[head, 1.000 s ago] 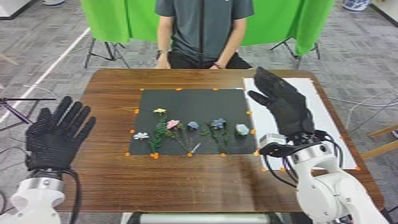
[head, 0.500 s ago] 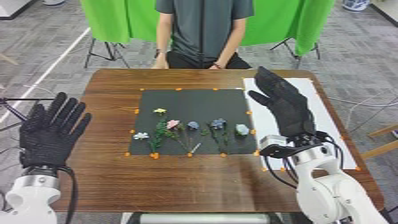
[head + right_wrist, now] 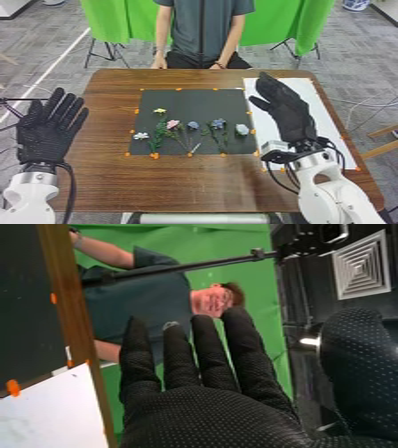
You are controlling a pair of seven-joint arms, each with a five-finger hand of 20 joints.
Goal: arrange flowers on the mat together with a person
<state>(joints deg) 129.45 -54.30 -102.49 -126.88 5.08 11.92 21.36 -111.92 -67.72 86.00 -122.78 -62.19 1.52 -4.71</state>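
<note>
Our flowers [image 3: 218,123] lie unmoved on the dark mat [image 3: 188,104], while our right hand [image 3: 290,116] has drawn back slightly over the white sheet [image 3: 327,125] and our left hand [image 3: 44,140] has edged outward; both are straight-fingered and empty, so we judge placing paused or finished; the blooms look small, pale or bluish, thin-stemmed, one yellow.

Not possible to read any text, label, brand, number or sign in the head or right wrist view.
</note>
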